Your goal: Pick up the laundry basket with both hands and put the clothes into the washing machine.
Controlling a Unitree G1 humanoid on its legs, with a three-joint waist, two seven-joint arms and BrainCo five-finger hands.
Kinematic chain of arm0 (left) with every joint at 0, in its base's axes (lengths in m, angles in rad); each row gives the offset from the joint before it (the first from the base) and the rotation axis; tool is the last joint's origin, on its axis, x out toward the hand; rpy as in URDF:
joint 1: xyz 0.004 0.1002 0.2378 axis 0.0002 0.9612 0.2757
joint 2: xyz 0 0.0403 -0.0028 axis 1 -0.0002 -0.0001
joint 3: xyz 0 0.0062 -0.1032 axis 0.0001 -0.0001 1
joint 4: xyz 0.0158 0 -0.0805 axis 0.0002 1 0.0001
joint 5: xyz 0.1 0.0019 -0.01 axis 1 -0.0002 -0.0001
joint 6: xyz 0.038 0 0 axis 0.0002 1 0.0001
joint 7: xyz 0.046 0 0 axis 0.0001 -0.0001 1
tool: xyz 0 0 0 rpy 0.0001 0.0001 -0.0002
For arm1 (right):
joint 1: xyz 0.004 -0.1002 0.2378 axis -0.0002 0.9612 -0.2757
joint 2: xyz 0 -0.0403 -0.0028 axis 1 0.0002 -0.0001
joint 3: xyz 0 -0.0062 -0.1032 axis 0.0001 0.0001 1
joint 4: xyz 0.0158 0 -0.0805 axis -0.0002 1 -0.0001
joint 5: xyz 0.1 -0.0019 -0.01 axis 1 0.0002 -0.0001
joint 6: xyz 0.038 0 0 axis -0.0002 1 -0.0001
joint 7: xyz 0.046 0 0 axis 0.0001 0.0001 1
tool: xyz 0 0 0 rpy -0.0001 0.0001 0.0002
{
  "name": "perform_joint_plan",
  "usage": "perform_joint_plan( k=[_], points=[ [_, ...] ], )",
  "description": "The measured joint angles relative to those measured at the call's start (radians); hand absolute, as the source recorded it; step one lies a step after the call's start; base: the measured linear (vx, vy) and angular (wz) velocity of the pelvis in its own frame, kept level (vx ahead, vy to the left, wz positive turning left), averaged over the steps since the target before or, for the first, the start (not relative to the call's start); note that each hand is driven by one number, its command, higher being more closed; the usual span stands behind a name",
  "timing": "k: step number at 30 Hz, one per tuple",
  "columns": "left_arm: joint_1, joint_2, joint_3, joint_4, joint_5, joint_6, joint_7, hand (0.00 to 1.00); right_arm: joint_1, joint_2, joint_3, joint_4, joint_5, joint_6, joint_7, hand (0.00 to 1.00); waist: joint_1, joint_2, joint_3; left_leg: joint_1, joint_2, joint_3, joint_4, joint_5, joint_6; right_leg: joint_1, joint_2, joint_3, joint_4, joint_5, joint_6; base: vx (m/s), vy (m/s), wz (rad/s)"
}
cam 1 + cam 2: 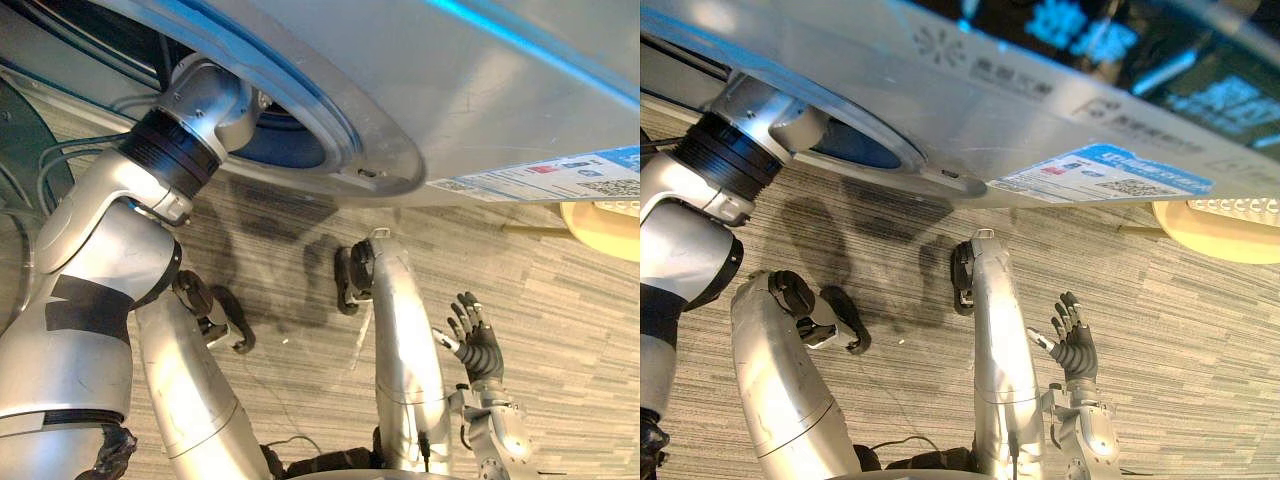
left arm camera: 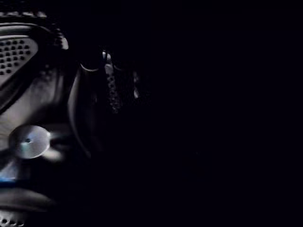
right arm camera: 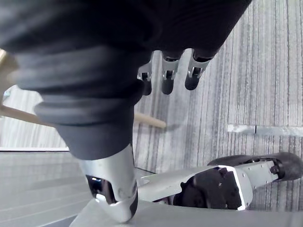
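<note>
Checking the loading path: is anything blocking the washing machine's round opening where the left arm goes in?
Nothing visible does. The silver-grey left arm passes through the grey washing machine's round opening into its dark perforated drum. The open right hand hangs aside.

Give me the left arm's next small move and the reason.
Probably draw the left arm back out of the washing machine: it reaches through the door opening, its wrist camera facing the dark drum, while the right robot hand hangs open above the floor and the laundry basket stands aside.

Cream basket [image 1: 1220,235] beside silver washing machine [image 1: 420,70]
</note>
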Motion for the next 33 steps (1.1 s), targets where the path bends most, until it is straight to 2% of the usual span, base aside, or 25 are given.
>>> perform_joint_plan(
  k=[7,11,13,16,20,22,24,25,26,28,30,33],
  points=[
    [-0.002,0.012,0.135,0.035,-0.127,-0.005,-0.007,0.00,0.035,-0.038,0.000,-0.072,0.020,-0.001,0.034,0.00,0.004,-0.005,0.003,-0.010,0.005,-0.004,0.001,0.000,0.000,-0.004,-0.001,-0.007,0.000,0.001,0.000,0.00,-0.005,0.00],
    [0.050,0.027,0.222,0.002,-0.256,-0.016,-0.027,0.00,0.062,-0.049,0.003,-0.104,0.049,-0.004,0.045,0.00,0.008,-0.005,0.003,-0.011,-0.002,-0.008,0.000,0.000,0.000,0.001,-0.009,-0.011,0.002,0.005,-0.008,0.02,-0.016,0.05],
    [0.170,0.047,0.288,-0.130,-0.329,-0.021,-0.028,0.00,0.069,-0.062,0.012,-0.112,0.058,0.000,0.050,0.00,0.023,-0.004,0.004,0.000,-0.006,-0.010,-0.003,0.000,0.000,0.014,-0.019,-0.016,0.004,0.004,-0.008,0.02,-0.019,0.07],
    [0.291,0.048,0.328,-0.240,-0.369,-0.032,-0.030,0.00,0.070,-0.084,0.013,-0.113,0.072,0.005,0.060,0.00,0.033,-0.003,0.005,0.028,-0.009,-0.010,-0.013,0.000,0.000,0.045,-0.030,-0.024,-0.001,0.000,-0.015,0.01,-0.017,0.11],
    [0.537,0.044,0.455,-0.457,-0.466,-0.069,-0.052,0.00,0.069,-0.121,0.034,-0.123,0.076,0.019,0.088,0.00,0.065,-0.002,0.003,0.088,-0.025,-0.007,-0.073,0.017,-0.006,0.112,-0.050,-0.038,-0.039,-0.012,-0.023,0.00,-0.045,0.18],
    [0.650,0.038,0.542,-0.540,-0.514,-0.091,-0.066,0.00,0.070,-0.145,0.034,-0.134,0.076,0.033,0.102,0.00,0.069,-0.001,0.003,0.111,-0.038,-0.010,-0.108,0.034,-0.010,0.143,-0.061,-0.051,-0.066,-0.012,-0.026,0.01,-0.046,0.20],
    [0.796,0.004,0.632,-0.603,-0.632,-0.112,-0.072,0.00,0.072,-0.180,0.031,-0.156,0.077,0.033,0.109,0.00,0.088,0.005,-0.004,0.149,-0.040,-0.008,-0.151,0.046,-0.017,0.187,-0.062,-0.063,-0.104,-0.007,-0.036,0.04,-0.041,0.06],
    [0.837,-0.010,0.656,-0.619,-0.661,-0.120,-0.073,0.00,0.069,-0.182,0.030,-0.157,0.077,0.032,0.111,0.00,0.092,0.007,-0.006,0.160,-0.040,-0.009,-0.161,0.047,-0.018,0.198,-0.062,-0.067,-0.114,-0.007,-0.037,0.06,-0.035,0.02],
    [0.921,-0.055,0.698,-0.645,-0.717,-0.135,-0.072,0.00,0.062,-0.157,0.030,-0.136,0.078,0.031,0.116,0.00,0.104,0.010,-0.022,0.177,-0.040,-0.008,-0.185,0.052,-0.027,0.217,-0.061,-0.073,-0.135,-0.006,-0.039,0.07,-0.038,0.02],
    [1.066,-0.142,0.745,-0.691,-0.771,-0.141,-0.070,0.00,0.038,-0.085,0.038,-0.042,-0.013,0.029,0.069,0.00,0.111,0.013,-0.090,0.177,-0.042,-0.006,-0.219,0.059,-0.032,0.219,-0.061,-0.082,-0.165,-0.004,-0.043,0.09,-0.039,0.04],
    [1.209,-0.254,0.788,-0.714,-0.843,-0.169,-0.070,0.00,-0.031,-0.025,0.035,0.079,-0.130,0.033,0.001,0.00,0.116,0.022,-0.108,0.229,-0.051,0.006,-0.247,0.060,-0.033,0.261,-0.073,-0.082,-0.180,-0.004,-0.043,0.09,-0.041,0.11],
    [1.301,-0.358,0.792,-0.717,-0.913,-0.201,-0.105,0.00,-0.092,-0.025,0.019,0.126,-0.198,0.040,-0.053,0.00,0.127,0.062,-0.143,0.247,-0.057,0.015,-0.266,0.063,-0.031,0.280,-0.078,-0.082,-0.199,-0.006,-0.044,0.03,-0.021,0.04]
  ],
)
